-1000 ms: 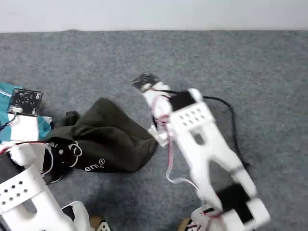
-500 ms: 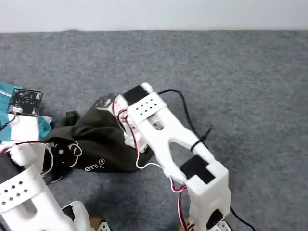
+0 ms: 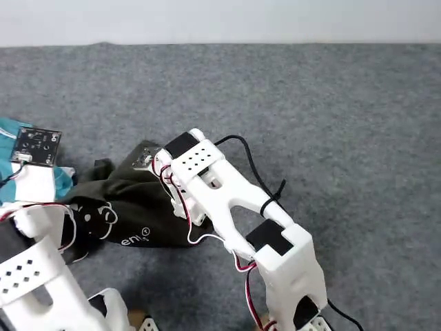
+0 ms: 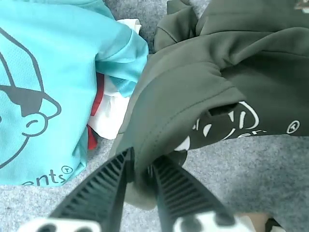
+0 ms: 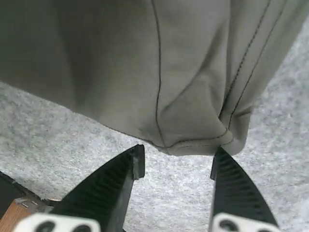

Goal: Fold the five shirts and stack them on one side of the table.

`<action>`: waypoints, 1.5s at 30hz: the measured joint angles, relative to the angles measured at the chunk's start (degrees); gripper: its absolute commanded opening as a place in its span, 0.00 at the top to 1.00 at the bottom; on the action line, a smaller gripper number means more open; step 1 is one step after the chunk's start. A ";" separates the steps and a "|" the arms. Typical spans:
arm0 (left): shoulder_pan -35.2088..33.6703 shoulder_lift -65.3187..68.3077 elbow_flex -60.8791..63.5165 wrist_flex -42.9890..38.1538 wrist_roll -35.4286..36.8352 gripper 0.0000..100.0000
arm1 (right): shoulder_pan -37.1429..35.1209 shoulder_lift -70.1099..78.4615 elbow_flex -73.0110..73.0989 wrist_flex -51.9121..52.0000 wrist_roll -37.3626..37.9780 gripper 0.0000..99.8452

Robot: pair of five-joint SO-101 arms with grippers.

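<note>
1. One grey, carpet-like table top (image 3: 344, 124) carries everything, and it looks the same as a second ago.
2. One dark olive cotton shirt with a white cartoon print (image 3: 138, 200) lies crumpled near the table's front edge, on the left arm's side. Its outline matches the earlier frames, but its right corner is now hidden under the right arm.
3. The white plastic right arm (image 3: 227, 200) stood beside the shirt's edge a second ago. It has since swung across and now hangs over the shirt's right part.
4. The white left arm (image 3: 34, 276) sits at the front corner, in the same place as before.
5. One turquoise shirt with a dark cartoon face (image 4: 48, 72) lies just beside the olive shirt (image 4: 217, 72), touching it. It has not shifted.
6. A bit of white and red cloth (image 4: 108, 113) pokes out from under the turquoise shirt's edge.
7. The left gripper (image 4: 143, 157) has its black ribbed jaws pressed together, pinching a fold of the olive shirt's edge.
8. The right gripper (image 5: 178, 153) has its jaws spread wide, one on each side of the stitched hem of the olive shirt (image 5: 145, 72), with grey table below.
</note>
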 measured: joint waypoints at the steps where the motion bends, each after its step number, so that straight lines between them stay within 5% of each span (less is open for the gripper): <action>1: 0.00 0.00 0.00 0.00 0.00 1.00 | 0.00 0.53 0.00 -0.35 0.00 0.78; 18: 0.00 0.00 5.63 -0.09 0.00 1.00 | 0.00 5.80 -0.09 -5.19 0.00 0.92; 26: 0.00 0.00 5.63 -0.09 0.00 1.00 | 0.00 5.80 -1.85 -3.25 0.00 0.91; 34: 0.00 0.00 5.63 -0.09 0.00 1.00 | -0.53 5.80 -2.11 -3.25 0.00 0.72; 45: 0.00 0.00 5.80 -0.09 0.00 1.00 | -1.67 10.55 -2.55 -3.60 0.00 0.79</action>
